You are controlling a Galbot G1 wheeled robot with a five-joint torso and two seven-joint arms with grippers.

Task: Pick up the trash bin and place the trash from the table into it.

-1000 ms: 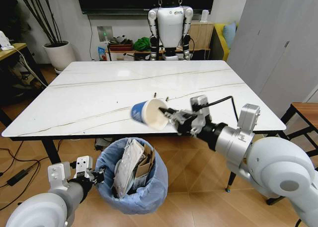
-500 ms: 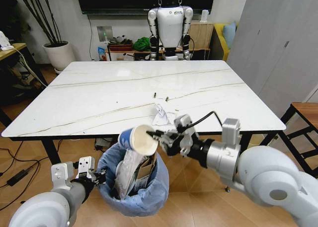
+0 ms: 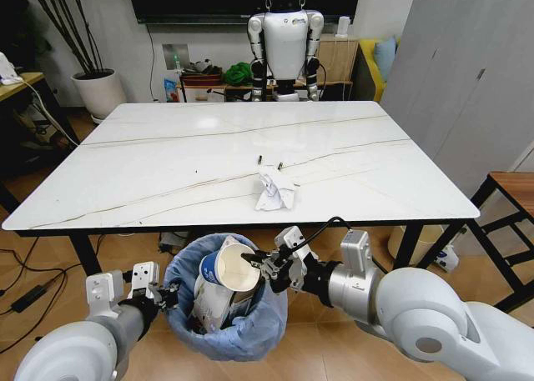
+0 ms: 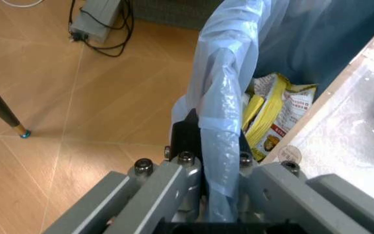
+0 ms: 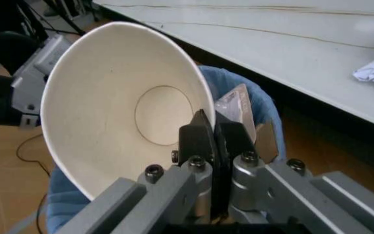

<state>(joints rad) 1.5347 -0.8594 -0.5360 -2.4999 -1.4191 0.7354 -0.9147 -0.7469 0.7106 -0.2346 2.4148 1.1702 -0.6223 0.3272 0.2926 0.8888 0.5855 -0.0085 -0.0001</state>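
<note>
Right gripper point(image 3: 265, 266) pinching paper cup point(image 3: 227, 270) rim over trash bin point(image 3: 224, 335); left gripper point(image 3: 164, 296) clamping bin edge. Risk: cup lands on piled trash, rolls out.

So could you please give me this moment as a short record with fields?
left gripper: shut on the rim of the bin, holding it below the table's near edge
right gripper: shut on the rim of the cup, over the bin's mouth
cup: tilted on its side, empty, not yet released
bin contents: cardboard, clear plastic, yellow wrapper
table: crumpled white paper near the front edge, two small bits beyond it
</note>
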